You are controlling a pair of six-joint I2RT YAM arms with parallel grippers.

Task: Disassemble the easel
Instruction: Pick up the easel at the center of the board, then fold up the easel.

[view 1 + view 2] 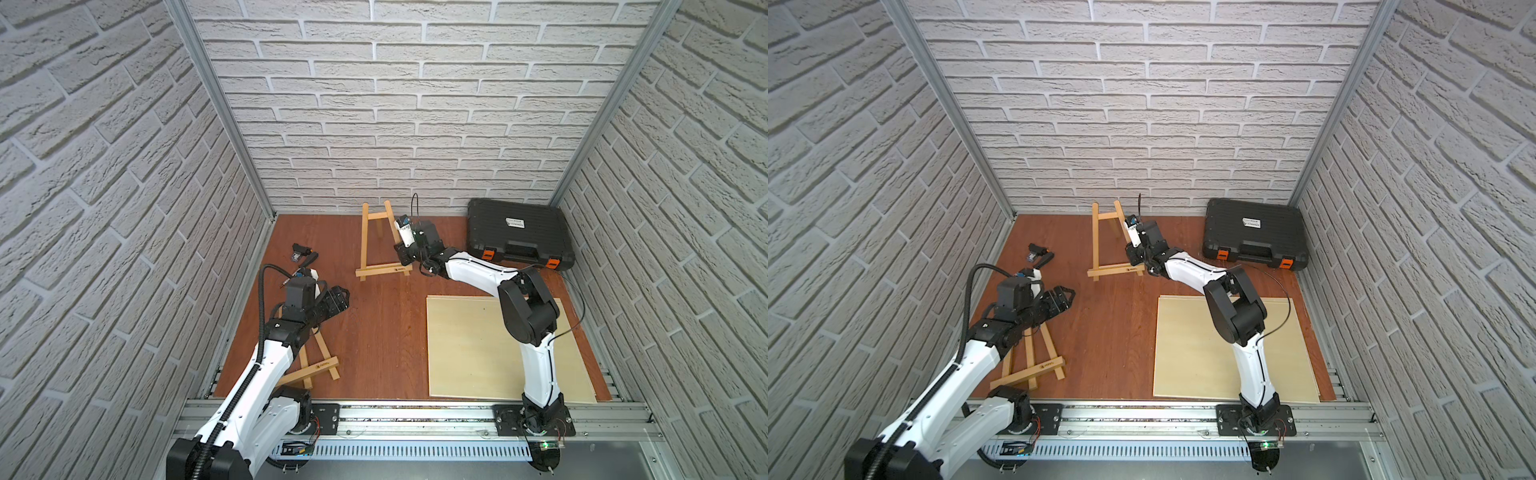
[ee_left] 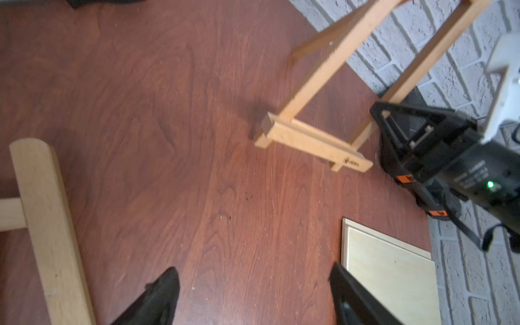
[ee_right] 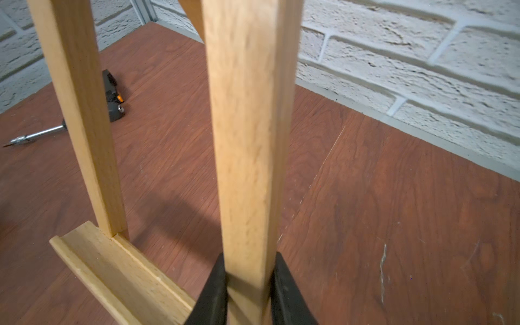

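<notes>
Right gripper [image 3: 247, 284]: I am pinching the easel's [image 1: 365, 243] right leg [image 3: 242, 140] low down, just above the ledge [image 3: 112, 267]. The jaws are narrow, pressing the wood from both sides.
Left gripper [image 2: 253, 270]: I am keeping it wide and empty, hovering over the table [image 1: 386, 332] just beside the top of the flat easel [image 1: 320, 368].
Easel: it is standing at far middle, close to the back wall, with the ledge facing near.
Flat easel: it is lying near left, partly under my left arm.
Risk, tipping: I am gripping one leg only. Any pull from here is likely twisting the whole frame over, since nothing is bracing the other leg.
Risk, slipping: the leg is smooth, so a sideways tug may be sliding it out of the pads.
Risk, splitting: I am not seeing how the joints are fastened. If they are screwed, forcing them may crack the wood.
Screwdriver [image 3: 112, 98]: it is lying far left, just behind my left gripper.
Case [image 1: 519, 232]: it is sitting far right with the lid shut, so its contents are hidden.
Board [image 1: 469, 345]: it is lying flat near right, with my right arm passing over it.
</notes>
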